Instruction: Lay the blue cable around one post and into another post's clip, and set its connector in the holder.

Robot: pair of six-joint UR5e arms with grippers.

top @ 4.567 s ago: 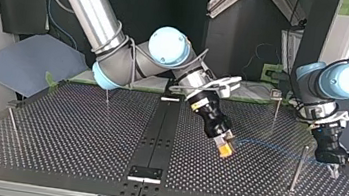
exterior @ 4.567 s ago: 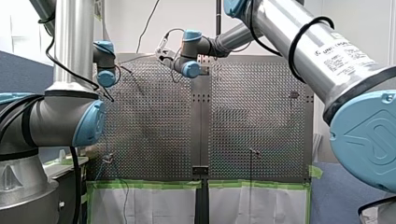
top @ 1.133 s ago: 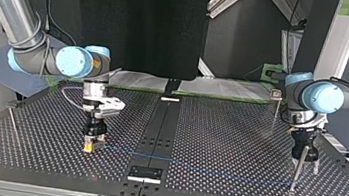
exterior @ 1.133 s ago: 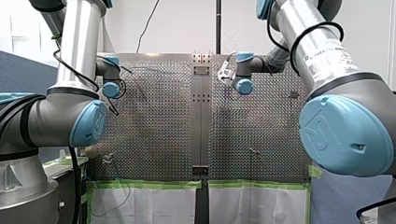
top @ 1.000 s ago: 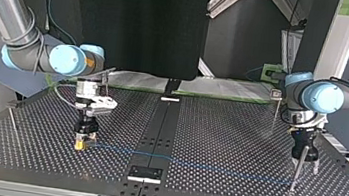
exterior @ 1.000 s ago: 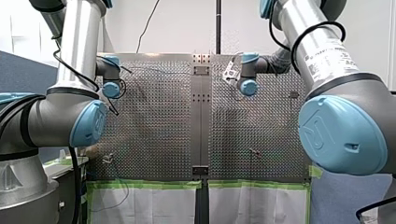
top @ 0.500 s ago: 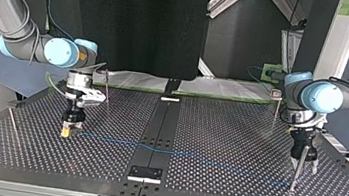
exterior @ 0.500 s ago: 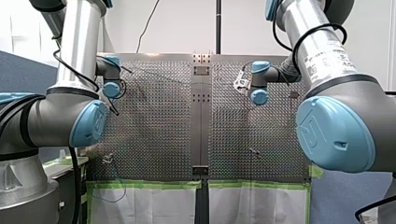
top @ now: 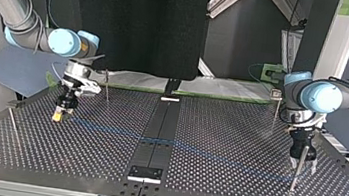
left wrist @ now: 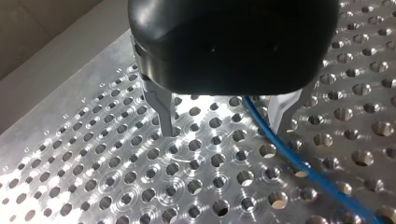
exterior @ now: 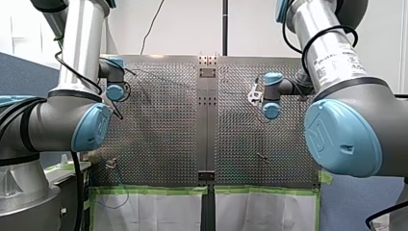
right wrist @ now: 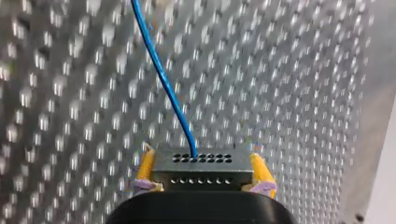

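My right gripper [right wrist: 201, 184] is shut with its yellow pads on a dark perforated connector [right wrist: 201, 164]. The blue cable [right wrist: 163, 84] runs from the connector out over the plate. In the top view this gripper [top: 58, 115] hangs low at the table's left. The cable [top: 108, 130] stretches from it across to the right. There my left gripper [top: 303, 165] stands open at a thin post [top: 296, 174]. From the left wrist, the metal fingers [left wrist: 163, 112] are spread just above the holes, and the cable [left wrist: 289, 156] passes close inside one finger.
The perforated table [top: 218, 133] carries more thin posts: one [top: 107, 85] just behind my right gripper, one with a small clip head [top: 276, 95] at the back right, one [top: 13, 126] at the left edge. A dark plate [top: 145, 172] sits front centre.
My right gripper has carried the connector toward the top view's left and further back, and the cable has followed. My left gripper has come to its post.
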